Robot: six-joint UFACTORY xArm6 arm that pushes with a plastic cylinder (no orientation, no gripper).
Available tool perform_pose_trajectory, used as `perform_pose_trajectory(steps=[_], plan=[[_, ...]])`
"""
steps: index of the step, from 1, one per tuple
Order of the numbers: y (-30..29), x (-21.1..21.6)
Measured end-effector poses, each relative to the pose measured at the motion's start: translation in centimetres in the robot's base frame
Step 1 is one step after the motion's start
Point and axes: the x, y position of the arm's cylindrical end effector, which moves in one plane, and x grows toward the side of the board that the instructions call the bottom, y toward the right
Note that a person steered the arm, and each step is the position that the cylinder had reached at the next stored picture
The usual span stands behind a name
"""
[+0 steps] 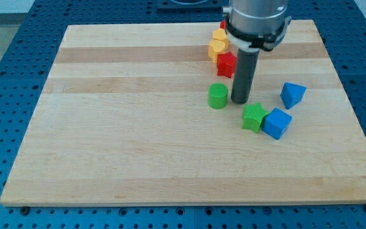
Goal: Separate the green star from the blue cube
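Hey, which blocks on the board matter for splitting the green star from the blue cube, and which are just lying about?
Part of the job:
green star, touching the blue cube
blue cube
my tip, just above the star

Just lying about:
green cylinder
blue block
red block
yellow blocks

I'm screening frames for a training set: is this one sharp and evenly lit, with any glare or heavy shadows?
Camera view: sharp throughout, light soft and even. No glare on the wooden board. Faint shadows only under my tip and the blocks. The arm's top is cropped.
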Motion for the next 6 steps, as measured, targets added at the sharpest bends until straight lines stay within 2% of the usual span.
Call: perform_pose_trajectory(steps=[1, 2, 3, 4, 5, 6], plan=[[3.2, -4.2], [9.2, -4.6], [9.1, -0.2], [3.6, 3.9], [1.1, 5.7], [5.2, 4.3]])
